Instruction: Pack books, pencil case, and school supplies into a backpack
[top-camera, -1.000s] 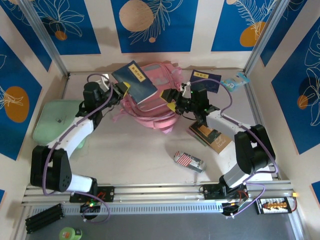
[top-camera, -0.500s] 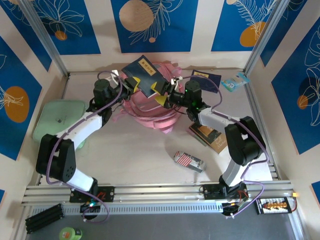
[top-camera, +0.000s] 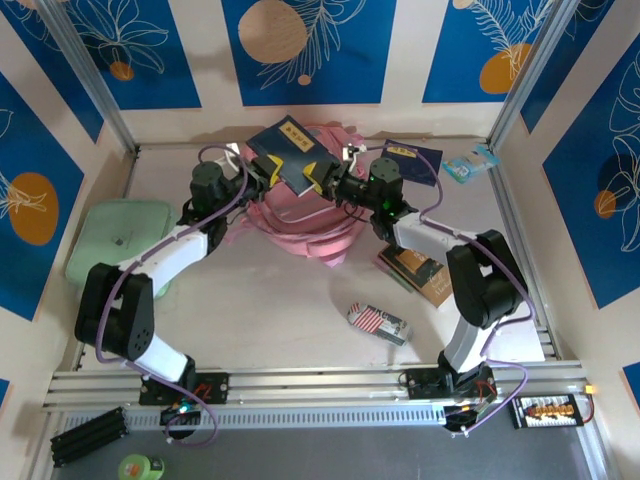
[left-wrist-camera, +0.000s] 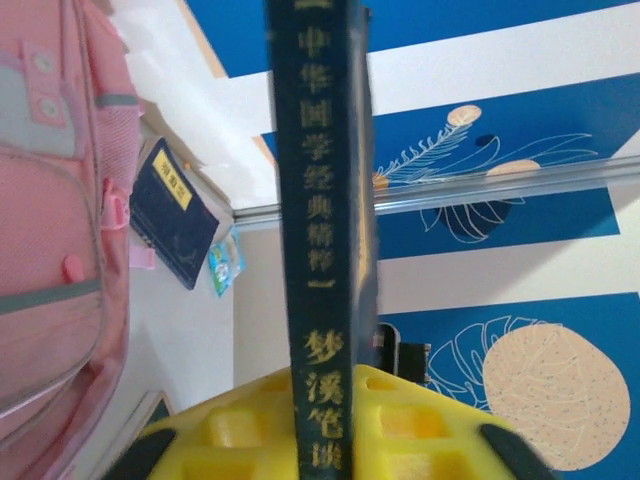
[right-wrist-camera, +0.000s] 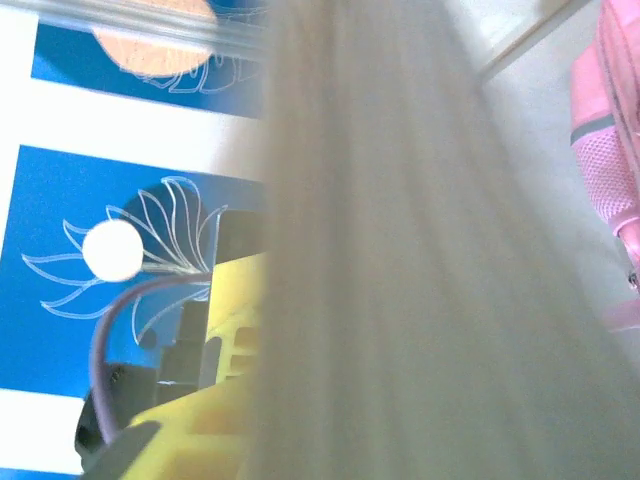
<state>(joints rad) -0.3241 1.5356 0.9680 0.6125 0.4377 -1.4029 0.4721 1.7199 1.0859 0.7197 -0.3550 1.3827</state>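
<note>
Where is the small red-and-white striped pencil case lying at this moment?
In the top view, the red-and-white striped pencil case lies on the white table, on the right side, just nearer the arm bases than the tan-and-black notebook.

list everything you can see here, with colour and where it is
backpack: one, pink, middle back
held book: one, navy, lifted and tilted over the backpack
second book: one, navy, flat at back right
notebook: one, tan and black, right of the backpack
pencil case: one, red-and-white striped, near middle
flat case: one, mint green, left side
small packet: one, light blue, back right corner
left end effector: one, yellow pads, closed on the held book
right end effector: one, yellow pads, at the held book's other edge, grip unclear
</note>
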